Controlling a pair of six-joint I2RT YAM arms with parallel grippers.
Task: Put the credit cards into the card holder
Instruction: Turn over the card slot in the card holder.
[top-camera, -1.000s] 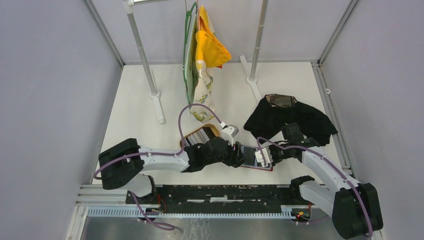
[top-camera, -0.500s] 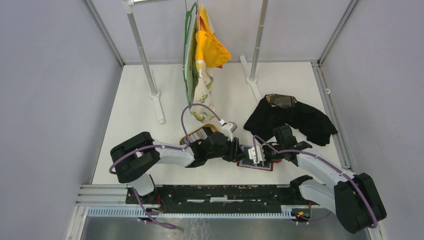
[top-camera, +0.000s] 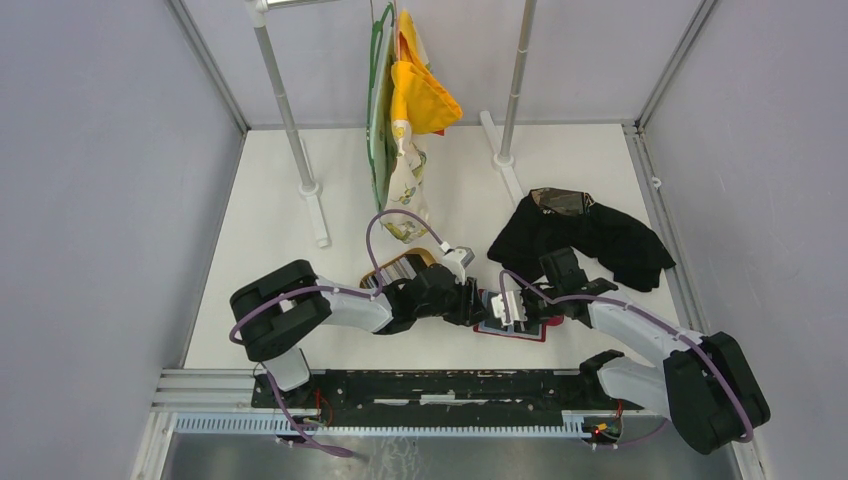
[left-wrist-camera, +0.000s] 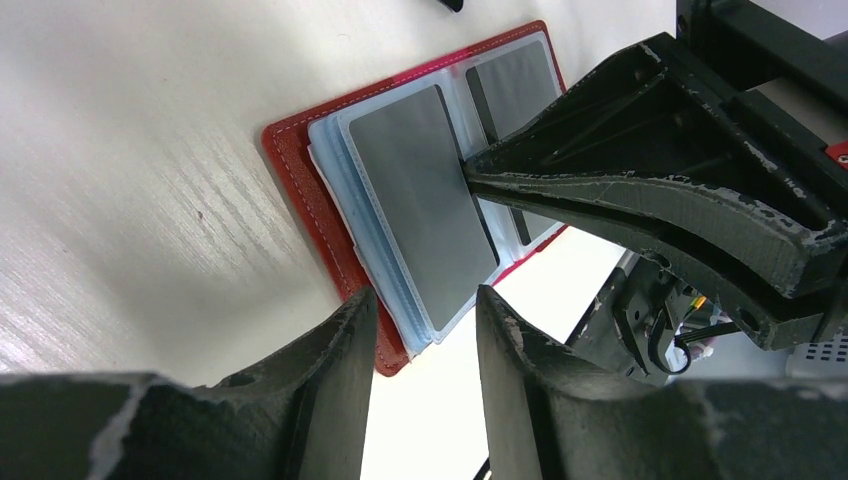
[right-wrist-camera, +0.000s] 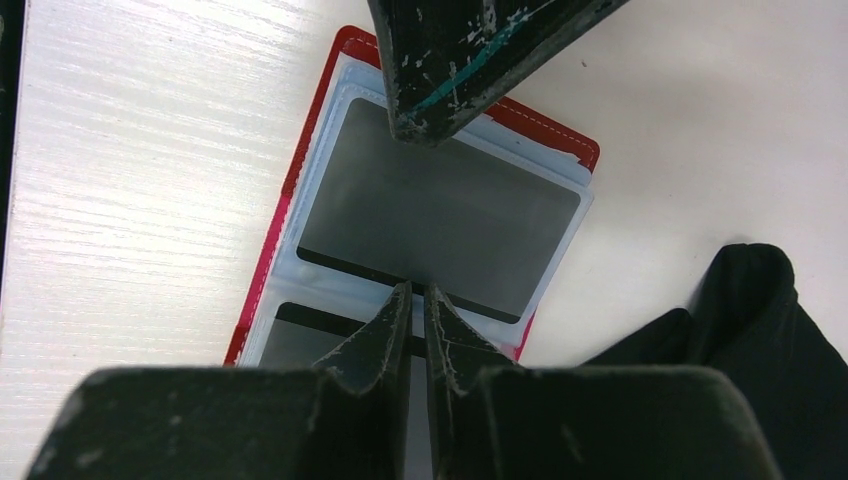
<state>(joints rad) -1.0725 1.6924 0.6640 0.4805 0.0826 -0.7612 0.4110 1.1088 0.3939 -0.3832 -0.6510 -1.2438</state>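
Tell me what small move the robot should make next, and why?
Probably the right tool should nudge the grey card slightly deeper into its clear sleeve. Its closed tips sit against the card's edge, and the open left tool sits at the far side of the red card holder, perhaps steadying it.

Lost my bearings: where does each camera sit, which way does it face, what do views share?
Top external: above and behind the arms, looking down on the table; both arms show, left gripper and right gripper both at the card holder.
Left wrist: on the left arm, looking down past its spread fingers at the open card holder; right gripper shows at right.
Right wrist: on the right arm, looking down past its nearly closed fingers; a left finger shows at top.
Shared: both wrist views show the same grey card.
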